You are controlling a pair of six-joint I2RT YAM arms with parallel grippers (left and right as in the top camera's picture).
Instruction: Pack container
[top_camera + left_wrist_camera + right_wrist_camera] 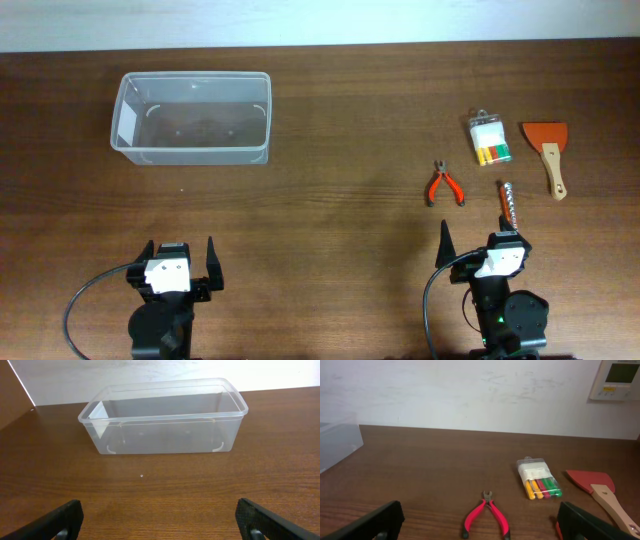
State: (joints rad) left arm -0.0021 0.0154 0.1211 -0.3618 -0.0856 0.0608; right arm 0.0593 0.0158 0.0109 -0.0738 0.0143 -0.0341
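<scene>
Left hand (179, 250) and right hand (472, 242) both gape wide, empty. Clear container (192, 117) sits at twelve o'clock from my left, red-handled pliers (444, 184) at twelve from my right.

This looks like a robotics lab or test room in an office-type building. Two robot arms are fixed at the near edge of a dark wood-pattern counter (330, 230), the left arm (165, 300) at 7 o'clock and the right arm (500, 300) at 5 o'clock, and a black cable (75, 302) loops from the base. The counter carries only a few things, placed well apart in an orderly way: a clear container (192, 118) at 10 o'clock, and red pliers (444, 186), a small pack of coloured sticks (490, 140) and a scraper (548, 150) around 2 o'clock. Behind it stands a plain white wall (470, 390) with a control panel (619, 380) that has a small display, at 1 o'clock.
</scene>
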